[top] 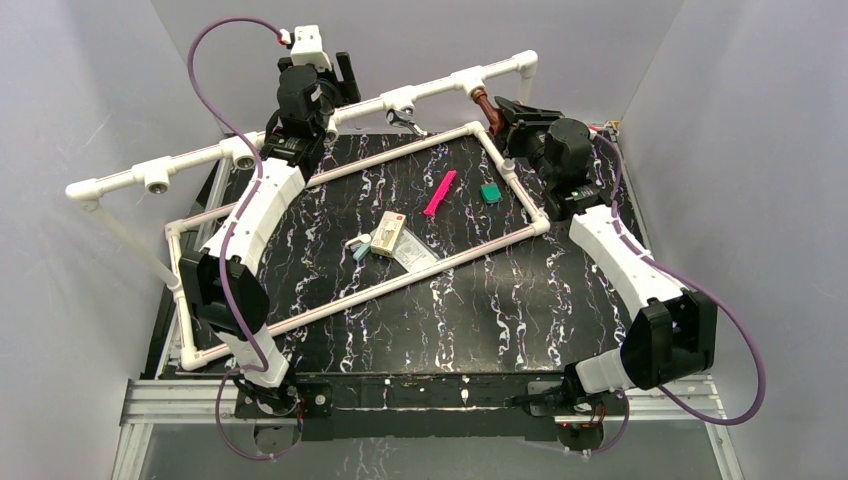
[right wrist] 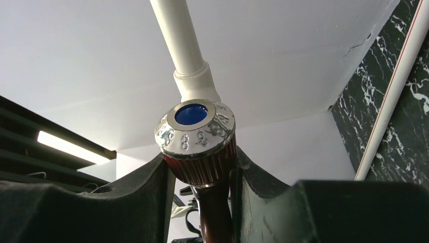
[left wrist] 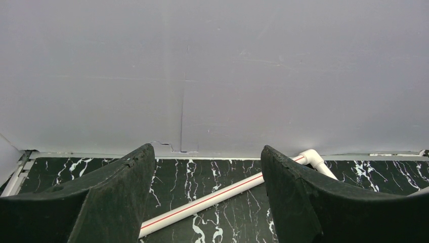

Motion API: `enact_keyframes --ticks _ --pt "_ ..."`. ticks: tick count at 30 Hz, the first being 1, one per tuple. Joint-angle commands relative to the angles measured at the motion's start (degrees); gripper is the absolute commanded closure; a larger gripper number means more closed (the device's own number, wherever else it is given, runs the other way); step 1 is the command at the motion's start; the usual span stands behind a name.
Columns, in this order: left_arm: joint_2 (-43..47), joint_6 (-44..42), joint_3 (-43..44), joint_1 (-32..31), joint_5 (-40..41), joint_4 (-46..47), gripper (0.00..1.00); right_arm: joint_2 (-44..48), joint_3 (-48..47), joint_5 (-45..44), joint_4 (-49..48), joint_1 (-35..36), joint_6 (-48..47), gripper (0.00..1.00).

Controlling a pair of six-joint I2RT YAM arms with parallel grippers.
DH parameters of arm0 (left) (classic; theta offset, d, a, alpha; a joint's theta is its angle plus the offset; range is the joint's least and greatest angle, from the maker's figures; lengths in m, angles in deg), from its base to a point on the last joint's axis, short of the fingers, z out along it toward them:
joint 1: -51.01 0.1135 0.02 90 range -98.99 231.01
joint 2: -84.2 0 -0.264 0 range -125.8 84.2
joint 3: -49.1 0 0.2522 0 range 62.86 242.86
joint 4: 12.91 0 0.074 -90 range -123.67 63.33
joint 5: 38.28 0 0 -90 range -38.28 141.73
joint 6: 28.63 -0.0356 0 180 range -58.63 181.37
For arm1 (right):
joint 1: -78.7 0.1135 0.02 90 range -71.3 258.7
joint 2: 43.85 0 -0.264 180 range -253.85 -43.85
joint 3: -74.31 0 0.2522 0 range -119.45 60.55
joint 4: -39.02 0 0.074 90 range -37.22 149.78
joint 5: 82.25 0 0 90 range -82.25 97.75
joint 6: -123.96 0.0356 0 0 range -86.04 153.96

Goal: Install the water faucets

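Clearly, the right gripper (right wrist: pixel 201 174) is clamped on the reddish-brown faucet (top: pixel 486 104), its fingers pinching the ribbed neck just under a chrome cap with a blue centre. The faucet stands close below a white socket (right wrist: pixel 195 83) on the raised pipe rail (top: pixel 435 87) at the table's (top: pixel 480 300) far right; I cannot tell if they touch. The silver faucet (top: pixel 410 123) sits under the next socket along. The left gripper (left wrist: pixel 206 148) faces the back wall, fingers wide apart, holding nothing.

A pipe rail (top: pixel 440 88) crosses the upper frame, and a pipe rectangle (top: pixel 370 164) lies on the table (top: pixel 500 320) below it. The knobbed faucet (top: pixel 486 108) sits at the rail's right part, between the jaws of the right gripper (right wrist: pixel 201 202). A second faucet (top: pixel 408 122) hangs mid-rail.
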Motion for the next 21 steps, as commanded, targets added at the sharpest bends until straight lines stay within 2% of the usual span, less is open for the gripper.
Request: enact_keyframes --ticks 1,11,13,14,16,18,21 --pt "-0.53 -1.01 -3.97 -1.43 -3.21 -13.22 0.26 -1.65 -3.68 2.25 0.21 0.89 7.11 0.99" --pt "-0.16 -0.51 -3.91 -1.42 -3.29 -13.74 0.26 -1.27 -4.39 1.96 -1.06 1.79 4.72 0.98" --pt "-0.18 -0.44 -4.06 -1.42 -3.21 -13.77 0.26 -1.14 -4.55 1.69 -1.15 1.79 3.53 0.84" --pt "-0.17 -0.38 -4.09 -1.42 -3.21 -13.75 0.26 -1.0 -4.51 1.55 -1.41 1.79 2.99 0.73" --pt "-0.24 -0.33 -4.2 -1.47 -3.21 -13.75 0.26 -0.71 -4.07 1.27 -2.2 1.81 2.19 0.59" --pt "-0.25 -0.33 -4.21 -1.42 -3.21 -13.77 0.26 -0.31 -3.46 0.89 -3.27 1.79 1.53 0.49" --pt "-0.25 -0.33 -4.31 -1.42 -3.17 -13.71 0.26 0.25 -3.27 0.34 -3.81 1.83 -0.22 0.4"
